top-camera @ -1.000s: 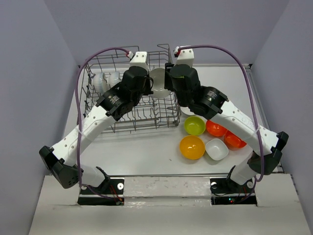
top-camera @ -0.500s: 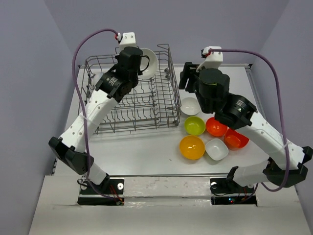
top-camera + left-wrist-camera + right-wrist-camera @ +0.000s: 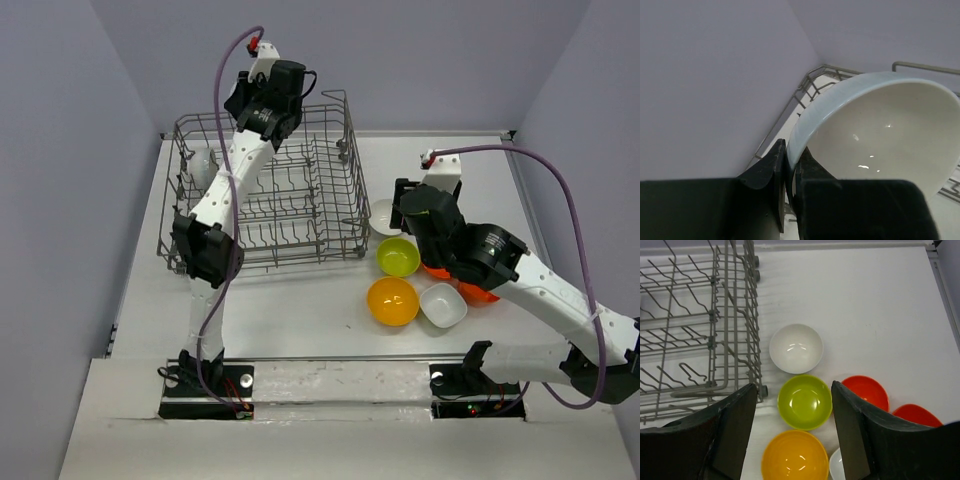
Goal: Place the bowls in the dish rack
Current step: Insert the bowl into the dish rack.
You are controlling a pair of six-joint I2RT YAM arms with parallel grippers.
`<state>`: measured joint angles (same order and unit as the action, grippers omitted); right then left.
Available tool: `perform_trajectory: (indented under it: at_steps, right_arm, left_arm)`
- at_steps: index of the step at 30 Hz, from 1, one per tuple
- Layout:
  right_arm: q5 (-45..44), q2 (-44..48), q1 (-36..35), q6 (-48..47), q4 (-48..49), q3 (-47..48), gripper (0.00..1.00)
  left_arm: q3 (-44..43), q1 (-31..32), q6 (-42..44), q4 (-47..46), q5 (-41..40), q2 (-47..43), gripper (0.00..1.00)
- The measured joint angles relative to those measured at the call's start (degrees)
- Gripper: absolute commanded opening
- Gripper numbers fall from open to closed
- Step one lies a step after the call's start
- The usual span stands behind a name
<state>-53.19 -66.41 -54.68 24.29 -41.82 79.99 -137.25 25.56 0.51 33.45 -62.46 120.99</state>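
On the desk, the orange-yellow bowl and squarish white bowl lay nearest, then the lime green bowl and red-orange bowls, then a round white bowl beside the dish rack. The right pincer hung wide open above them. Farthest, the left pincer clamped the raised white bowl by its rim over the rack.

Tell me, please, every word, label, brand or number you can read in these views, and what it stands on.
None: no readable text appears in any view.
White bowl in the left claw: plain, no marking.
Dish rack: bare wire, no label.
Table: no print visible.
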Motion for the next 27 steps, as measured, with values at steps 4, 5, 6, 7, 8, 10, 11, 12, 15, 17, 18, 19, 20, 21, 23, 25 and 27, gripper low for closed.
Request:
perform_trajectory:
  at_steps: [4,5,6,7,8,10,11,12,15,17,18,19,20,21,23,25,27]
  right_arm:
    - [0.02,1.11,0.00,1.95,-2.82,-3.19,0.68]
    - [0.02,1.36,0.00,2.38,-3.23,-4.07,0.68]
    - [0.02,1.46,0.00,2.54,-3.45,-4.48,0.68]
    - [0.04,1.60,0.00,2.78,-3.85,-5.03,0.68]
    - [0.07,1.66,0.00,2.97,-4.09,-5.53,0.68]
    - [0.26,1.88,0.00,3.13,-4.15,-6.32,0.68]
    - [0.35,2.05,0.00,3.21,-4.15,-6.71,0.68]
    - [0.48,2.51,0.00,3.19,-4.24,-7.37,0.68]
    - [0.83,3.78,0.00,3.19,-4.20,-8.22,0.68]
    - [1.14,5.01,0.00,3.17,-4.17,-8.55,0.68]
    - [1.22,5.33,0.00,3.17,-4.15,-8.59,0.68]
    - [1.36,5.73,0.00,3.17,-4.11,-8.59,0.68]
    - [1.49,6.01,0.00,3.17,-4.04,-8.59,0.68]
    - [1.64,6.23,0.00,3.17,-4.00,-8.68,0.68]
    - [2.05,6.56,0.00,3.17,-3.98,-9.14,0.68]
    - [2.56,6.80,0.00,3.17,-4.04,-9.92,0.68]
    - [2.93,6.82,0.00,3.17,-4.02,-10.62,0.68]
  left_arm:
    - [0.92,0.37,7.61,-3.61,-6.99,5.62,0.00]
    - [1.44,0.37,9.07,-4.44,-8.00,6.21,0.00]
    - [2.93,0.37,11.39,-6.78,-9.33,6.67,0.00]
    - [4.37,0.37,13.20,-8.61,-10.23,6.75,0.00]
    - [6.32,0.42,17.44,-11.89,-12.09,6.78,0.00]
    - [9.66,0.63,23.91,-19.54,-14.75,6.82,0.00]
    - [10.69,0.63,27.61,-23.06,-15.85,6.97,0.00]
    - [11.50,0.63,29.75,-26.08,-16.61,7.10,0.00]
    - [14.69,0.70,41.09,-39.76,-18.93,7.56,0.00]
    - [15.78,0.90,46.84,-46.12,-19.91,8.00,0.00]
    - [15.78,1.07,49.70,-49.31,-20.46,8.55,0.00]
    - [15.78,1.27,52.41,-52.15,-20.76,9.09,0.00]
    - [15.78,1.49,54.99,-54.90,-21.03,9.57,0.00]
    - [15.78,1.68,57.02,-57.40,-21.27,10.14,0.00]
    - [15.78,2.21,61.83,-63.10,-21.92,11.56,0.00]
    - [16.22,2.71,71.28,-73.18,-22.29,13.29,0.00]
    - [16.37,2.95,78.73,-82.31,-22.62,15.26,0.00]
